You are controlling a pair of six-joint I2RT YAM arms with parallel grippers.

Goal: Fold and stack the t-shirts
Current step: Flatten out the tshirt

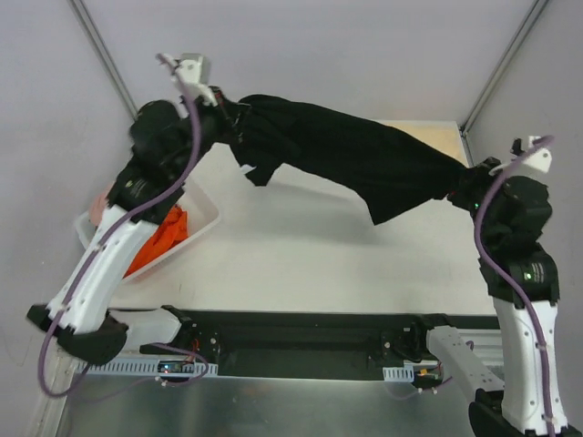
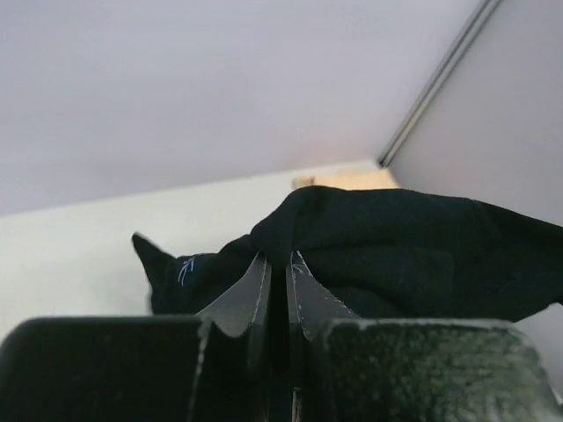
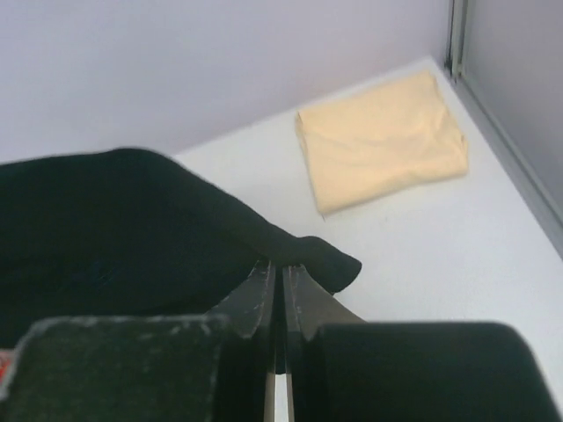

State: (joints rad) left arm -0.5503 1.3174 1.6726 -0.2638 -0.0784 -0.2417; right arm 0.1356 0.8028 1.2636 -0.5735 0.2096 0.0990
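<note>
**A:** Both arms are raised, and the black t-shirt [image 1: 355, 168] stretches between them, sagging over the white table [image 1: 301, 255].

**B:** The left gripper [image 2: 277, 261] is clamped on the far-left end of the cloth. The right gripper [image 3: 280, 268] is pinched tight on the right end.

**A:** A folded tan t-shirt [image 3: 378, 141] lies flat in the far right corner, where the plain grey walls [image 1: 319, 45] meet.

**B:** At the left edge a white basket [image 1: 205, 218] sits tilted, with an orange t-shirt [image 1: 159, 238] inside.
</note>
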